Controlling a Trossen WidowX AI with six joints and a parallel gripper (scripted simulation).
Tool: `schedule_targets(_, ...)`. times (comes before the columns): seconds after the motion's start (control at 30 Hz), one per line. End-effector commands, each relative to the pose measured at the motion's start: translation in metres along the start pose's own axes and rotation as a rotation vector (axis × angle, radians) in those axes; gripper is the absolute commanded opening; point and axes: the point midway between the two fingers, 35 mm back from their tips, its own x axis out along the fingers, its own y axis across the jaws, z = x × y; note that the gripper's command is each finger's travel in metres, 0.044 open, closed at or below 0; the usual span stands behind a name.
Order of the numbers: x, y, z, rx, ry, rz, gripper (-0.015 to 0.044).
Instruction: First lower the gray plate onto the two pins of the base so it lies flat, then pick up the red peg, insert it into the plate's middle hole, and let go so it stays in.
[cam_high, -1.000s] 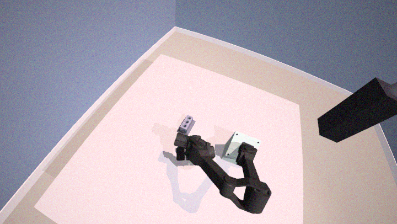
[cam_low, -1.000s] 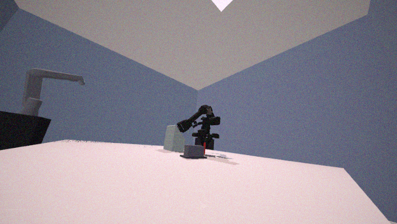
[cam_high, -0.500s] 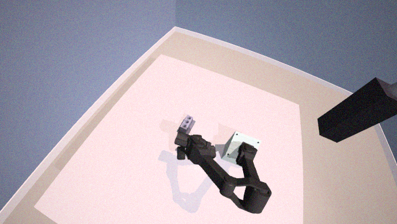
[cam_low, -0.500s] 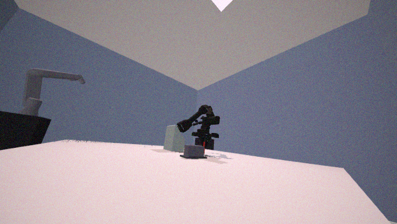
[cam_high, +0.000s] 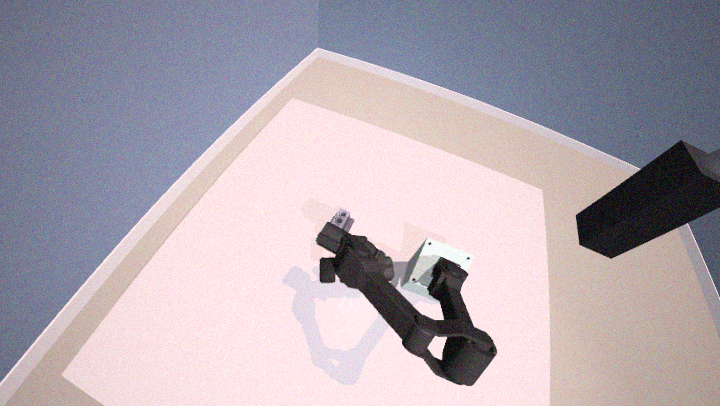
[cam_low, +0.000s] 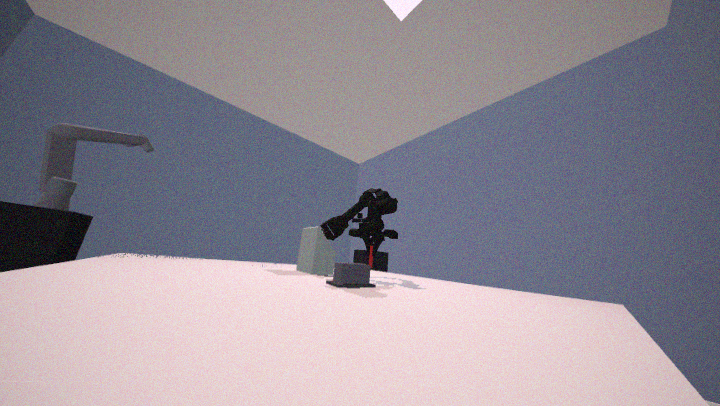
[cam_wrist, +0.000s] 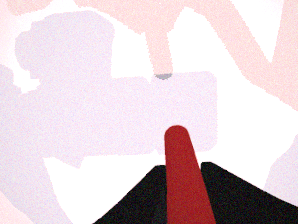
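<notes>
One gripper, black and two-fingered (cam_high: 336, 253) (cam_low: 371, 245) (cam_wrist: 183, 167): fingers clamped on the peg, and there they are, one black tip on either side of it at the bottom of the wrist frame!
Peg: a slim red round-ended rod (cam_low: 371, 257) (cam_wrist: 179, 155), upright just right of centre in the exterior frame; out of sight from the top. Whether its lower end touches the table I can't tell.
Plate area: a gray block with round dark spots on top (cam_high: 340, 217) (cam_low: 351, 273), sitting on a thin dark slab (cam_low: 330, 283), lower centre of the exterior frame. Pins are too small to make out.
Arm: black and jointed (cam_high: 388, 301) (cam_low: 351, 209), bending across the lower middle of the top frame, its foot on a pale green block (cam_high: 428, 248) (cam_low: 315, 252).
Table: broad, pale pink top (cam_high: 201, 242) (cam_low: 302, 342).
Far left, exterior: a gray arm (cam_low: 100, 134) above a black box (cam_low: 40, 237).
</notes>
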Motion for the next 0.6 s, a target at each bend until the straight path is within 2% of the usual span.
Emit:
schedule_targets(0.0,-0.015,0.002,0.001,-0.011,-0.009,0.003,0.0000)
schedule_targets(0.23,-0.038,0.002,0.002,-0.011,-0.005,0.004,0.0000)
schedule_targets(0.27,-0.026,0.001,0.002,-0.002,0.000,0.002,0.0000)
schedule_targets(0.57,-0.029,0.011,0.023,-0.004,-0.006,0.001,0.0000)
